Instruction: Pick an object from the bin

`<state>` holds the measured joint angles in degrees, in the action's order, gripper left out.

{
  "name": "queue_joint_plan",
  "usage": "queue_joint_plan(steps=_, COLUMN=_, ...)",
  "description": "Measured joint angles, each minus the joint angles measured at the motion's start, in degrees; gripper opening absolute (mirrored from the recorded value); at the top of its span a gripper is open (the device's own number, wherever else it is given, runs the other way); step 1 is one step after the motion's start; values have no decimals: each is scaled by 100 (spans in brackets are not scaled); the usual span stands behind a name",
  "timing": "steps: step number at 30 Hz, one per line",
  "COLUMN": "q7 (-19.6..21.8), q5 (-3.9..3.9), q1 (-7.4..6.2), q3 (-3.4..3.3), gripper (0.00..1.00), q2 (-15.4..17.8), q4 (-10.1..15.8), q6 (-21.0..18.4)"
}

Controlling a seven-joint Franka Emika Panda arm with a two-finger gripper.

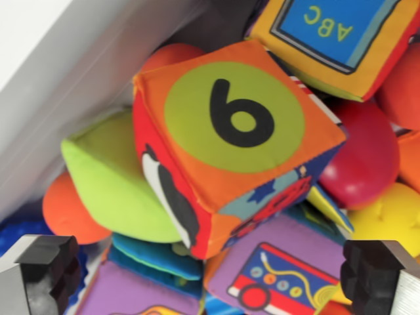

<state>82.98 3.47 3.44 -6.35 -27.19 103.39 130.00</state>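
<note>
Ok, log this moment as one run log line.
gripper: open, holding nothing | below: orange number cube atop pile | bin wall: wrist view's left | pick: not yet

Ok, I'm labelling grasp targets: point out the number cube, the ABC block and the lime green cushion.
number cube point(234, 117), wrist view, green circle on its top face
ABC block point(331, 26), wrist view, blue panel
lime green cushion point(111, 177), wrist view, its broad side

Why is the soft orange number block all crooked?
Tipped: the soft orange fabric cube rests on one corner atop other toys, its green-circled face slanted. Why, the picture cannot tell.
</note>
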Motion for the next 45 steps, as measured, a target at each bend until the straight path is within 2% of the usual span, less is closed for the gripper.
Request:
queue_joint_plan(steps=13, q7=-11, q5=61, q1=2, q3=17, gripper=100, q2=-419, q4=71, q6=489)
queue_joint_plan(steps=22, q7=-21, q5=82, q1=5, q3=23, gripper=100, q2=-548, q4=81, q6=620)
queue_joint_plan(steps=23, q7=-21, q5=83, q1=5, q3=23, gripper=0, q2=-550, q4=81, q6=623)
queue_joint_plan(steps=45, q7=-23, q5=86, q1=8, q3=23, gripper=0, q2=-550, q4=80, q6=627)
